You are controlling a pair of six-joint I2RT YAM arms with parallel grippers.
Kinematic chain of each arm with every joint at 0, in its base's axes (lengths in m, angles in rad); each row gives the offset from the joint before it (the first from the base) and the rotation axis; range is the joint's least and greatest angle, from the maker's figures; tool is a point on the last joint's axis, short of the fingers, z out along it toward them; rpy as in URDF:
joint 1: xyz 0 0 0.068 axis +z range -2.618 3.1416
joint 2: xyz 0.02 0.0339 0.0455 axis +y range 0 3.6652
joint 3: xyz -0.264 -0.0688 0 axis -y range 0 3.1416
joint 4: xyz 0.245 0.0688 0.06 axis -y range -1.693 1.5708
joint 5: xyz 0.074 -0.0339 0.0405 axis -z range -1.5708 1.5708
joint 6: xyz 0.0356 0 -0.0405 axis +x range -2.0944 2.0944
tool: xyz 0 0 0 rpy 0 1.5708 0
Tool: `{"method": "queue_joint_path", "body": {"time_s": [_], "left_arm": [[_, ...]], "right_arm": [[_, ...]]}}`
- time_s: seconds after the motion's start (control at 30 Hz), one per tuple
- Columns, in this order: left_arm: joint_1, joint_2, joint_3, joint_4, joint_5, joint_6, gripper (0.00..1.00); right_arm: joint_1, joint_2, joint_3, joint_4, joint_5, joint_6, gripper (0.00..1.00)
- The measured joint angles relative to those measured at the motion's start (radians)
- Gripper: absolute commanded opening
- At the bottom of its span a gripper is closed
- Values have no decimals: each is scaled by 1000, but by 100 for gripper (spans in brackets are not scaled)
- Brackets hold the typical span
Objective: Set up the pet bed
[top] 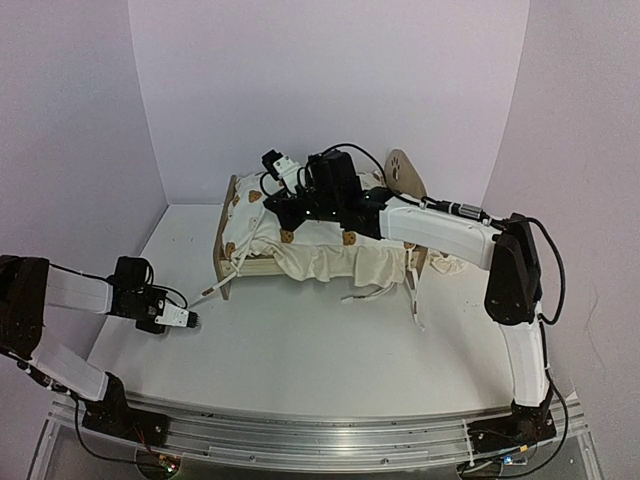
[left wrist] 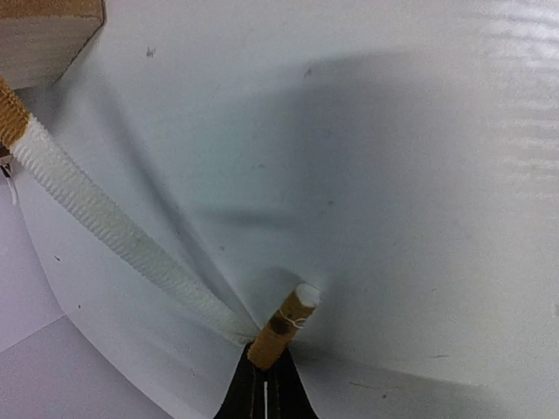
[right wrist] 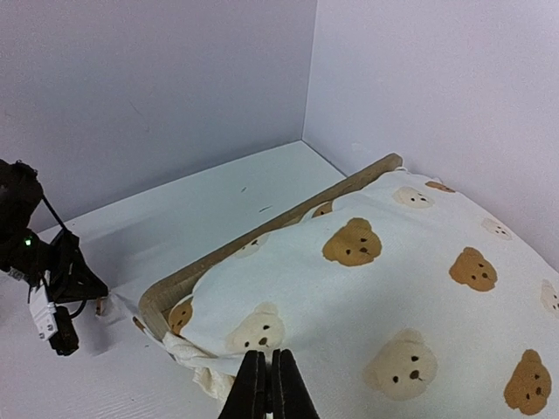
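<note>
Pet bed tie string pinched in left pincer

White-shelled arms with black joints and black cables.

White table enclosed by pale lilac walls.

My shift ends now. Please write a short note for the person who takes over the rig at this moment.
Left gripper: shut on the tan tip of a tie string, low over the table beside the bed frame.
Right gripper: shut, above the bear-print bedding; whether it pinches cloth is unclear.
Done: bedding lies on the frame.
Left: it is rumpled and hangs over the near rail; other strings lie loose. Smooth it, probably tie them.
</note>
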Motion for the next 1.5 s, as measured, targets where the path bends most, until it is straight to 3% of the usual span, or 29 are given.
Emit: {"method": "queue_joint_path", "body": {"time_s": [0.4,0.63,0.77,0.93,0.97,1.1,1.27,1.37,1.5], "left_arm": [[26,44,35,19,-49,2,0],[62,65,120,-91,-49,-56,45],[77,96,207,-194,-40,-149,51],[78,113,243,-267,-28,-207,52],[78,116,249,-278,-23,-221,52],[78,127,283,-319,8,-281,54],[78,132,382,-390,66,-359,65],[78,132,488,-452,142,-417,68],[72,130,657,-514,299,-514,68]], "right_arm": [[-1,-61,-72,-6,-153,77,0],[-3,-122,-160,6,-273,126,0],[40,-133,-222,75,-388,161,0],[182,-61,-222,125,-441,188,0],[206,-33,-222,129,-441,197,3],[274,66,-222,122,-425,229,34],[286,151,-130,-88,-400,198,97],[279,137,-133,-222,-358,140,98],[266,-26,-319,-356,-260,99,97]]}}
